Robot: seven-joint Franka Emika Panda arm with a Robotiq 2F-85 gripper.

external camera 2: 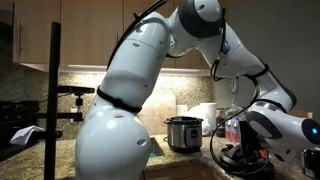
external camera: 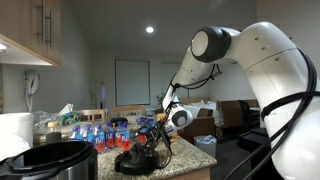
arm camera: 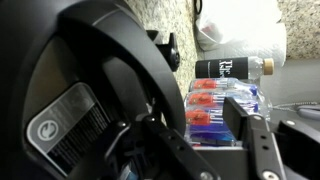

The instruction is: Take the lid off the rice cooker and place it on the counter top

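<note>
The cooker (external camera: 55, 160) stands open on the counter (external camera: 198, 149), its steel body and black rim clear in an exterior view (external camera 2: 183, 133). The lid (external camera: 133, 162) is off the cooker and lies to its side, low on the counter, apart from the pot. The gripper (external camera: 150, 143) hangs right over the lid, on the side away from the cooker, with the arm's big white links rising behind it. In the wrist view the lid's black bulk (arm camera: 90, 110) fills most of the picture and one finger (arm camera: 252, 135) reaches in beside it. The jaws stand released, though dark parts overlap there. A cluster of red-and-blue bottles (external camera: 100, 132) crowds the counter just behind the lid; the wrist view shows them close by (arm camera: 215, 105). Beyond them stand a black bottle (arm camera: 228, 68) and a white roll (arm camera: 245, 35). A black pole (external camera 2: 53, 90) stands well apart from the cooker.
</note>
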